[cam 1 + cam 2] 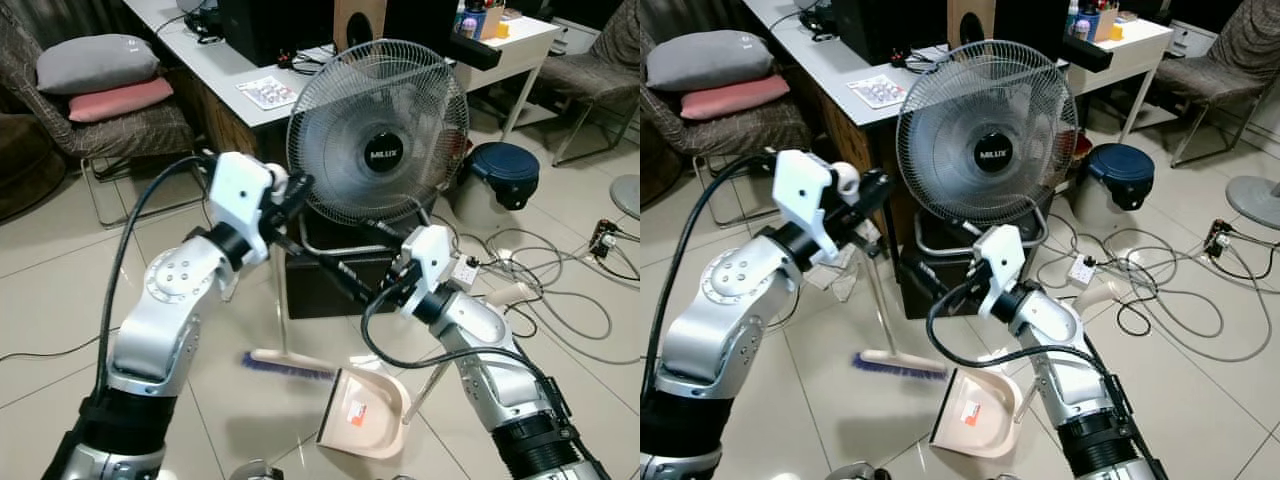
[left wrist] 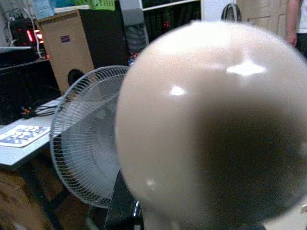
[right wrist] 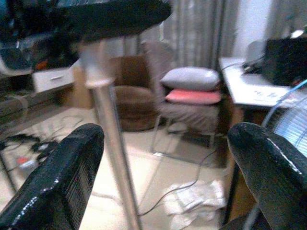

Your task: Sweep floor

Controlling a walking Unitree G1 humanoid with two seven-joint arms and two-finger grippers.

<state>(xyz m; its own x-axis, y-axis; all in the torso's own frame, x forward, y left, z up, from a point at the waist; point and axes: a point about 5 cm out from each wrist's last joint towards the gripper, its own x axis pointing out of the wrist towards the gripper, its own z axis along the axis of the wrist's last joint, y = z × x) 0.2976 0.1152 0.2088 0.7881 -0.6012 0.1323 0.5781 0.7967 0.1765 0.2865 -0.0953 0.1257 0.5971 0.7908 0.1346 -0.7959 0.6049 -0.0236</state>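
Dustpan (image 1: 365, 408) and broom (image 1: 288, 365) sit lowest in the head view, nearest the robot. The beige pan lies flat on the tiles with its mouth turned toward the purple bristles just beside it, seemingly so a short stroke can push dirt in. The pan's long handle slants up to the right behind the right forearm.

Above them, the left gripper (image 1: 292, 195) is clamped on the broom's thin metal shaft near the top. The shaft's rounded beige end cap bulges into the left wrist view. Gripping that high looks meant to let the arm swing the head from a standing posture.

The right gripper (image 3: 165, 129) hovers at centre frame with its two black fingers spread wide and holding nothing. The shaft stands in the gap beyond them, so I judge it is lined up for a second, lower hold to steady the stroke.

The floor (image 1: 60, 300) is glossy pale tile with dark grout lines. Crumpled white paper (image 3: 192, 201) lies by the desk leg, and loose cables (image 1: 560, 300) with a power strip (image 1: 465, 270) trail at right, an easy snag for the bristles.

Further back a large mesh fan (image 1: 380, 150) stands on a dark box, with a navy bin (image 1: 505, 170) to its right. Behind these are a cluttered white desk (image 1: 215, 75) and, at upper left, a chair (image 1: 130, 130) stacked with grey and pink cushions.
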